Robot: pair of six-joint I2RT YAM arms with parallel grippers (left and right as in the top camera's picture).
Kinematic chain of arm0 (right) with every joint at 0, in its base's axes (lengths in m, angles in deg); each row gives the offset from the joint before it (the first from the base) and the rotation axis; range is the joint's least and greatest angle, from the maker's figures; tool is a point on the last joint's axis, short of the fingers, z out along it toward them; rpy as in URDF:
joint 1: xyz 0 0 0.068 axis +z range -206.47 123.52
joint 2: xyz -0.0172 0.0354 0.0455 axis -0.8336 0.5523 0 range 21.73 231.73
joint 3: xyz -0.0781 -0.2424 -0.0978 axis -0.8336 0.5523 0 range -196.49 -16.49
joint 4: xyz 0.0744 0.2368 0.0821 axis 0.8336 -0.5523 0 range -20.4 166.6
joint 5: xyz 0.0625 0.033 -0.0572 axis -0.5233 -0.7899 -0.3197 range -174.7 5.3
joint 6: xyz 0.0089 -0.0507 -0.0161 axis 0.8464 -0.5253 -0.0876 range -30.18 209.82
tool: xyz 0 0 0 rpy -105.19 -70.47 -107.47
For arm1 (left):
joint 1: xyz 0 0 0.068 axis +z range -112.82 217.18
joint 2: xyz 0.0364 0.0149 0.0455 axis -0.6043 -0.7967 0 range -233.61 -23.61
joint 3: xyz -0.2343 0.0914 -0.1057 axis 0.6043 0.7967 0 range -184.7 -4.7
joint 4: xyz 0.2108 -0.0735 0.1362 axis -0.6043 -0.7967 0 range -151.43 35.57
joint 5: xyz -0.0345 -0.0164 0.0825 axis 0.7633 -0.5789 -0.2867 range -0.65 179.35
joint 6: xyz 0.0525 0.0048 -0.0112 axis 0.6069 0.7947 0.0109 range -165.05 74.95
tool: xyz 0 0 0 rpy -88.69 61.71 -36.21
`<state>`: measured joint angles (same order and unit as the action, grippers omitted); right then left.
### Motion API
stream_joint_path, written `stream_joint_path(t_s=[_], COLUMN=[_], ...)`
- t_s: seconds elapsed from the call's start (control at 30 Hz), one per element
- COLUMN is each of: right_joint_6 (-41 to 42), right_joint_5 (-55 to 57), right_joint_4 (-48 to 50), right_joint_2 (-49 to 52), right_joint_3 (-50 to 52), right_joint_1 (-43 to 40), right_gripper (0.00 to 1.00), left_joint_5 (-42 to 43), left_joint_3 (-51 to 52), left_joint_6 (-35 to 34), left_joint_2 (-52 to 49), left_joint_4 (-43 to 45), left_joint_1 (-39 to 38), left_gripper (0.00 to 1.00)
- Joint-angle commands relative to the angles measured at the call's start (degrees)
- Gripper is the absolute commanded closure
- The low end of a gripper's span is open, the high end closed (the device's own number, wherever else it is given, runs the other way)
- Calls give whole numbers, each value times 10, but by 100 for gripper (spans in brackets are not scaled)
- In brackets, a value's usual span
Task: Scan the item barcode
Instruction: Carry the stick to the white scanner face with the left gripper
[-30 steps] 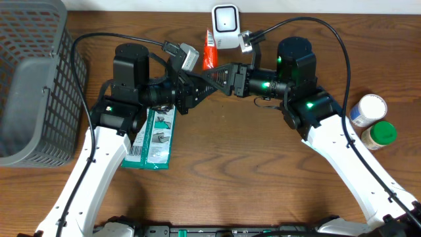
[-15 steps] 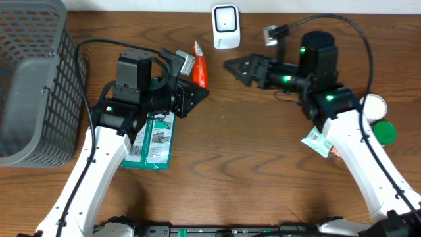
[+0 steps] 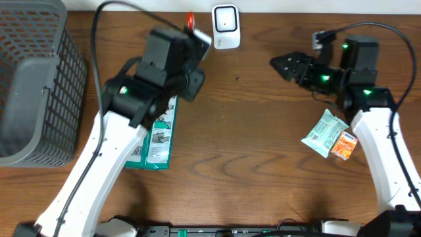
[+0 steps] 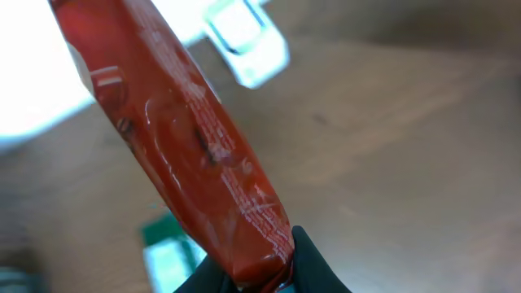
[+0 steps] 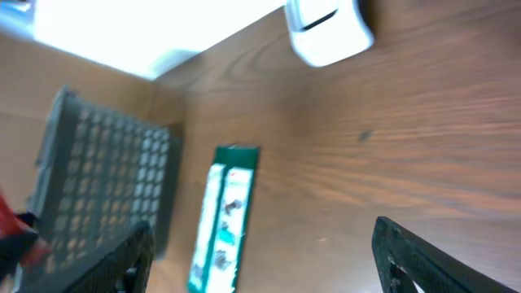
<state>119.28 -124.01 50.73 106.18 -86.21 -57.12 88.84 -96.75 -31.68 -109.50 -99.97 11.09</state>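
Note:
My left gripper (image 4: pixel 260 275) is shut on the lower end of a red glossy packet (image 4: pixel 179 138), which stands up and fills the left wrist view. From overhead only a tip of the red packet (image 3: pixel 190 20) shows past the left wrist, just left of the white scanner (image 3: pixel 225 26) at the table's back edge. The scanner (image 4: pixel 244 41) lies beyond the packet. My right gripper (image 3: pixel 281 64) hovers open and empty right of the scanner (image 5: pixel 330 28), pointing left. The packet's barcode does not show.
A grey mesh basket (image 3: pixel 33 79) stands at the far left. A green-and-white flat package (image 3: pixel 154 135) lies beside the left arm. A pale green pouch (image 3: pixel 322 131) and a small orange pack (image 3: pixel 343 145) lie near the right arm.
Both grippers met at the red packet a second ago. The right gripper let go, opened wide and drew back to the right. The left arm carried the packet back, beside the scanner.

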Motion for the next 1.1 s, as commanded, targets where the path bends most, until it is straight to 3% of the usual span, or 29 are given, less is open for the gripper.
stream_joint_path(t_s=[0.0,0.03,0.1,0.33,0.73,1.07], right_joint_6=[-30,-30,-30,-30,-30,-30], right_joint_5=[48,61,91,195,200,200], right_joint_4=[-13,-21,-44,-95,-104,-104], right_joint_2=[-9,-9,-9,-9,-9,-9], right_joint_3=[-8,-8,-8,-8,-8,-8], right_joint_1=[-34,-41,-53,-60,-60,-60], right_gripper=[17,16,1,1,1,1], left_joint_5=[-123,-146,-184,-230,-229,-229], left_joint_3=[-11,-11,-11,-11,-11,-11], left_joint_6=[62,75,122,292,527,665], left_joint_2=[-62,-76,-105,-184,-267,-393], left_joint_4=[27,43,76,208,406,584], left_joint_1=[-1,-1,-1,-1,0,9], left_gripper=[93,93,93,93,93,93])
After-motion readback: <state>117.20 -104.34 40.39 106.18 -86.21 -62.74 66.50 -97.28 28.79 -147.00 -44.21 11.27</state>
